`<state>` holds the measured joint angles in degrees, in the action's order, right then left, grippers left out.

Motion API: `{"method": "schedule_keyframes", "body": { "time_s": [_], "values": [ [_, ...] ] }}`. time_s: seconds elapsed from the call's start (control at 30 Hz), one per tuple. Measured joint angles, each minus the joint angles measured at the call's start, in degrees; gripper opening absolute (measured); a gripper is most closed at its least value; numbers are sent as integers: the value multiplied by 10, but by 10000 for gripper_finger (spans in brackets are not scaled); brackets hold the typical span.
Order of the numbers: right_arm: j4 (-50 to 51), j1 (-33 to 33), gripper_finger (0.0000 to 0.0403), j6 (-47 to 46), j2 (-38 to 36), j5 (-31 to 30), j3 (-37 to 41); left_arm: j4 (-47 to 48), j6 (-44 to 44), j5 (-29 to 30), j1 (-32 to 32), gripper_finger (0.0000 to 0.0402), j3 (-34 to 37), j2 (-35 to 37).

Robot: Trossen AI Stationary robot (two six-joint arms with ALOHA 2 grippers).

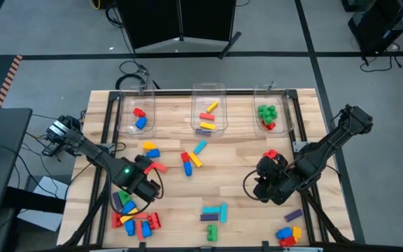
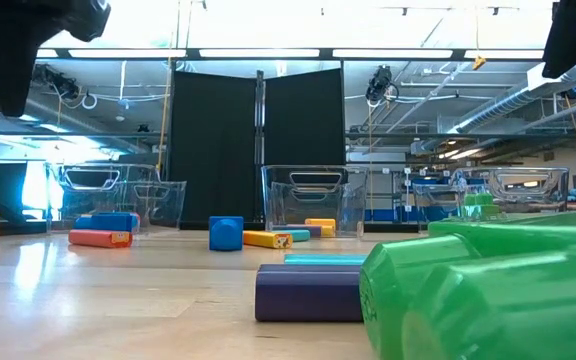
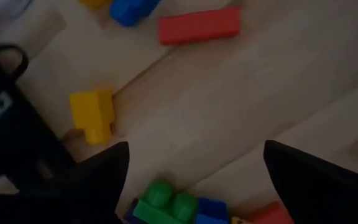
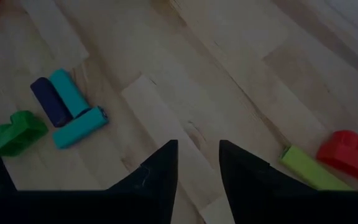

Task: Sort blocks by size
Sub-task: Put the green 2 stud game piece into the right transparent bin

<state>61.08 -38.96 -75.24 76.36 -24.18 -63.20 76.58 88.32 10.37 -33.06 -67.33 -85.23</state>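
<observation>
Blocks lie scattered on the wooden table. My left gripper [image 1: 147, 185] [image 3: 196, 146] hangs open, pointing down, over bare wood beside a pile of blocks [image 1: 131, 213] at the near left. A green block [image 3: 163, 202] lies just past its fingers, a yellow one [image 3: 92, 113] and a long red one [image 3: 197, 25] farther off. My right gripper [image 1: 266, 187] [image 4: 197, 144] hangs at the right with a narrow gap, nothing in it. Cyan [image 4: 79, 124], purple [image 4: 48, 99] and green [image 4: 14, 134] blocks lie beyond it.
Three clear bins [image 1: 208, 89] stand along the far edge, each with a few blocks inside. More blocks lie at mid-table [image 1: 191, 159], near the front edge [image 1: 214, 213] and at the near right corner [image 1: 289, 233]. A green block [image 2: 488, 300] fills the low view's right.
</observation>
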Motion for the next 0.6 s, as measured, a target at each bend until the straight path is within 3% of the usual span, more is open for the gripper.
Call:
{"method": "schedule_keyframes", "body": {
  "time_s": [0.33,0.6],
  "values": [
    [-3,0,126,8,0,0,0,11,126,-6,-22,370,1,0],
    [-31,0,126,37,0,0,0,12,220,-80,-62,370,1,-1]
  ]
}}
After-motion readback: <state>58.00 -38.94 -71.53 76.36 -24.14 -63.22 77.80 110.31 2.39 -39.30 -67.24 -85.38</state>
